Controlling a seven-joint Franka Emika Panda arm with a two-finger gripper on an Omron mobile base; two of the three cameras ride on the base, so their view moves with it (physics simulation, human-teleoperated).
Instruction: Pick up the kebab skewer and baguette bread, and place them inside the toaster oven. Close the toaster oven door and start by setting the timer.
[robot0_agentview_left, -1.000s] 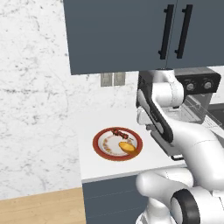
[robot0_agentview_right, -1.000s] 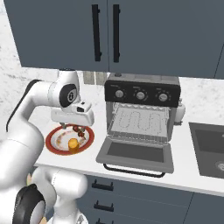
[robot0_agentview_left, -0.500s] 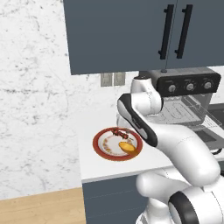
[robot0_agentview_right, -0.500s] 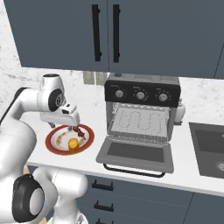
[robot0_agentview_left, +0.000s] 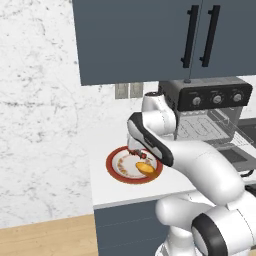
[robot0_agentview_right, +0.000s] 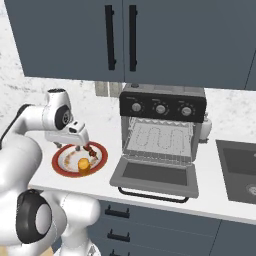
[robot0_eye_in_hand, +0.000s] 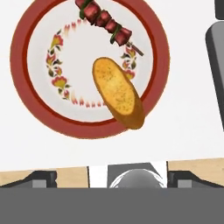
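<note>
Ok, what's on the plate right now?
The skewer and the bread lie on the plate, apart. One bread end overhangs the rim, covering part of it.

The arm has swung left and down over the plate (robot0_agentview_right: 62, 169); its open gripper (robot0_agentview_right: 82, 146) now hangs just above the skewer (robot0_eye_in_hand: 105, 19) and baguette (robot0_eye_in_hand: 118, 92).

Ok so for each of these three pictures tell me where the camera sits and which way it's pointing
Left base view: behind the arm's left, facing the plate and toaster oven; white arm rises lower right.
Right base view: behind its right, facing the toaster oven door, which hangs open; arm at left, gripper over the plate.
Hand view: looks straight down on the baguette bread and kebab skewer.
All share the plate and its food.
</note>
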